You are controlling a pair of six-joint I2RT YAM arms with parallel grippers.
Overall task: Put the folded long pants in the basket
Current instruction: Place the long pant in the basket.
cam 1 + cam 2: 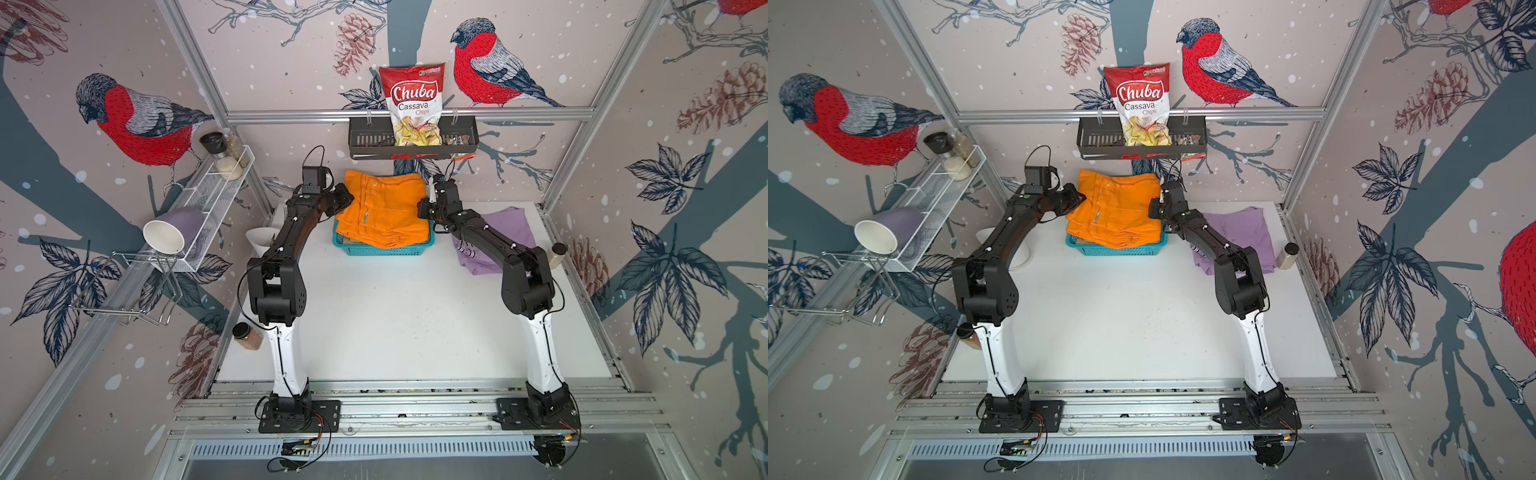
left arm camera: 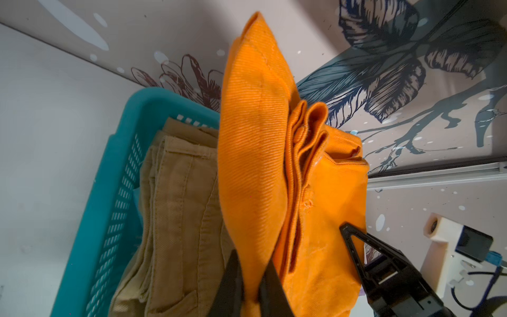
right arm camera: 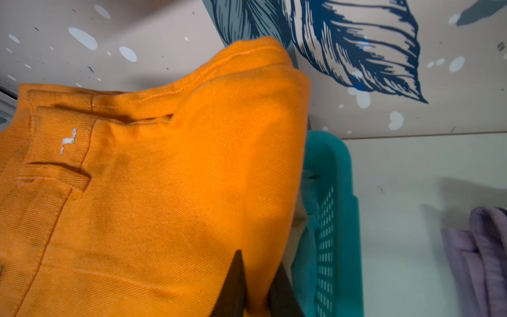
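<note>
The bright orange folded twill pants [image 1: 382, 212] hang stretched between the two arms above the rectangular teal perforated plastic basket [image 1: 386, 250], their front edge drooping over its near rim. The left gripper [image 2: 253, 274] is pinched tight on one side fold of the orange cloth, and the right gripper [image 3: 256, 277] is clamped on the opposite edge. Khaki tan folded pants [image 2: 178, 205] already lie inside the basket beneath. The lilac folded pants [image 1: 509, 224] rest on the white table, partly under the right arm. The orange bundle looks about as wide as the basket, so a release here could leave it draped over the rim or slid onto the table. In the left wrist view its layers fan apart, so an uneven drop may undo the fold. The right arm, drawing back, could drag the lilac pair. The only readable writing is "Chuba Cassava Chips" on the red-and-white snack bag [image 1: 413, 104] standing in the black slotted wall rack [image 1: 374, 137].
</note>
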